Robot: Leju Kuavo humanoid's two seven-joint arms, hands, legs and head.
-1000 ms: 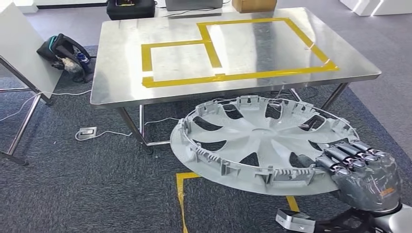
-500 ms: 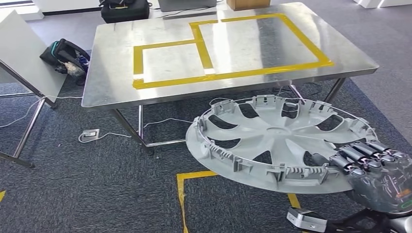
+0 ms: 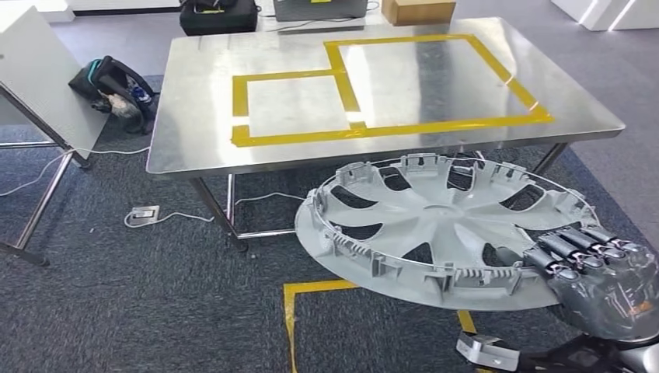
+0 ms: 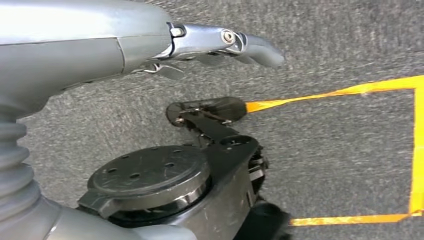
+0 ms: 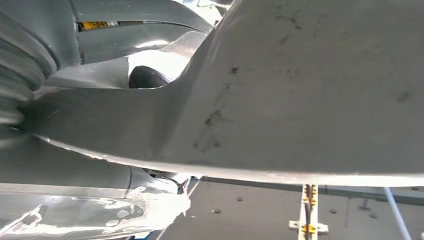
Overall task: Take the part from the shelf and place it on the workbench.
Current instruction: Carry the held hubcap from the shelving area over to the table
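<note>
- Your right hand [image 3: 602, 276] grips the hubcap [image 3: 447, 229] at its near-right rim only; the rest hangs out to the left, unsupported.
- Risk: the one-edge hold may let it sag or slip.
- Hubcap sits low, in front of the bench [image 3: 194, 148]; its far rim could catch the near edge.
- Left hand [image 4: 220, 42] hangs empty, fingers out straight.

part [image 3: 435, 225] before workbench [image 3: 194, 148], off it | bag [image 3: 113, 85] left | box [image 3: 418, 10] behind
</note>
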